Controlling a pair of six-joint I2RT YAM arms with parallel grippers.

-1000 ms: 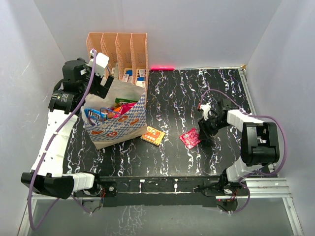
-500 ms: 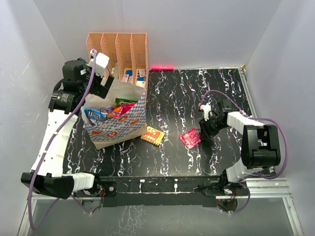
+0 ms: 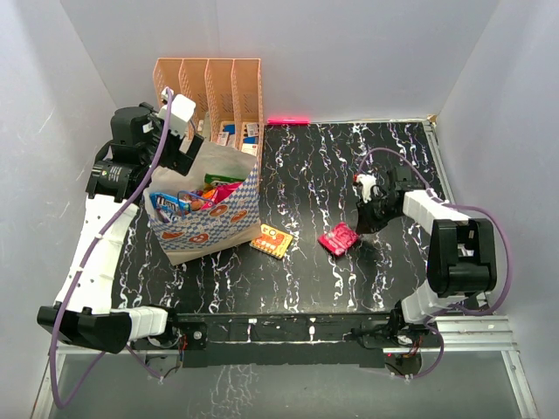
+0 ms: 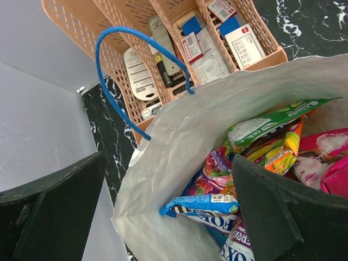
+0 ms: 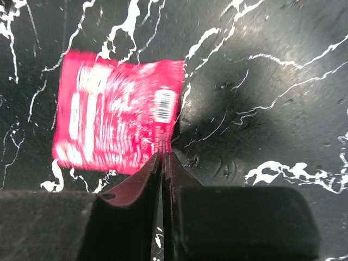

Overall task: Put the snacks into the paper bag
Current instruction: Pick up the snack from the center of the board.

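The paper bag (image 3: 214, 225) stands upright at the left, its mouth open, with several colourful snack packets (image 3: 210, 194) inside. The left wrist view looks down into the bag (image 4: 179, 136) at blue, green and pink packets (image 4: 261, 147). My left gripper (image 3: 185, 153) (image 4: 168, 163) is open and straddles the bag's back rim, one finger outside and one inside. An orange packet (image 3: 272, 240) lies flat on the table right of the bag. My right gripper (image 3: 358, 224) (image 5: 163, 155) is shut on the edge of a pink packet (image 3: 338, 238) (image 5: 114, 119) at mid-table.
A peach perforated file rack (image 3: 210, 87) (image 4: 163, 43) holding small boxes stands right behind the bag. The bag's blue handle (image 4: 117, 41) loops up over the rack. White walls close in the black marbled table (image 3: 314, 166) on three sides.
My right gripper has drawn back and up a little, and the pink packet has shifted slightly toward the back with it. The left arm and bag have not moved.
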